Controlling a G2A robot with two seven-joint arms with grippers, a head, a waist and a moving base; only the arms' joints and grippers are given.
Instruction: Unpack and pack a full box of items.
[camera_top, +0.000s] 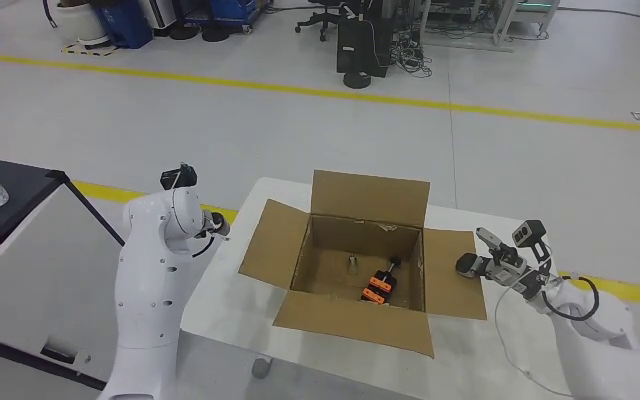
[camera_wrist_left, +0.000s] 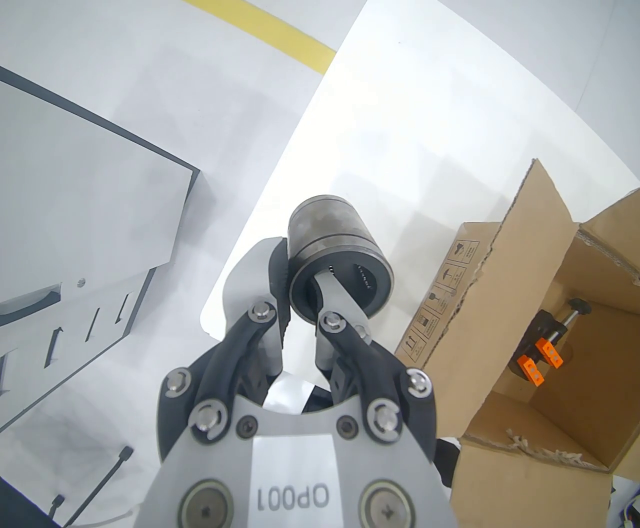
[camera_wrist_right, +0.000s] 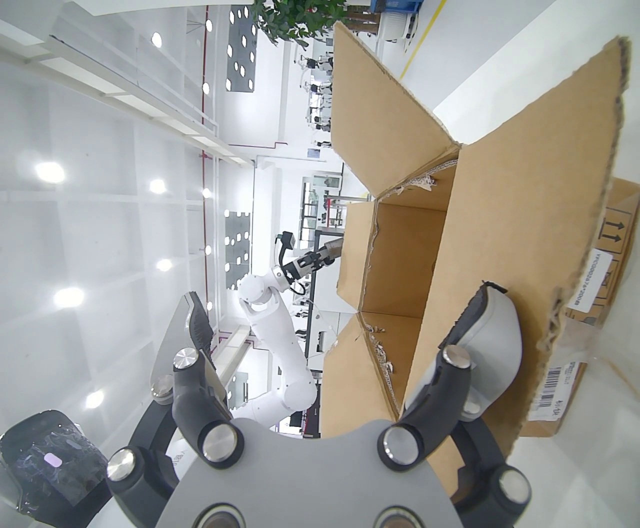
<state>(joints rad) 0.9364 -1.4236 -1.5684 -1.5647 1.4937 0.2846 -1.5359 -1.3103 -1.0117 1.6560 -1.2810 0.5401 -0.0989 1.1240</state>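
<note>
The open cardboard box (camera_top: 300, 262) stands mid-table with its flaps spread. Inside lie black parts with orange clips (camera_top: 378, 287) and a small pale item (camera_top: 352, 264). My left gripper (camera_wrist_left: 302, 270) is off the box's left side above the table edge, shut on a dark metal cylinder (camera_wrist_left: 340, 250), with one finger in its bore and one outside. The clips (camera_wrist_left: 542, 355) also show in the left wrist view. My right gripper (camera_wrist_right: 340, 310) is open beside the box's right flap (camera_wrist_right: 500, 225); in the top view the right gripper (camera_top: 478, 262) sits at that flap's outer edge.
The white table (camera_top: 230, 310) has bare room at its front left. A grey, black-edged cabinet (camera_top: 30, 200) stands left of it. Black cable tie (camera_wrist_left: 100, 480) ends stick out beside the left gripper. Shipping labels (camera_wrist_right: 560, 390) are on the box's side wall.
</note>
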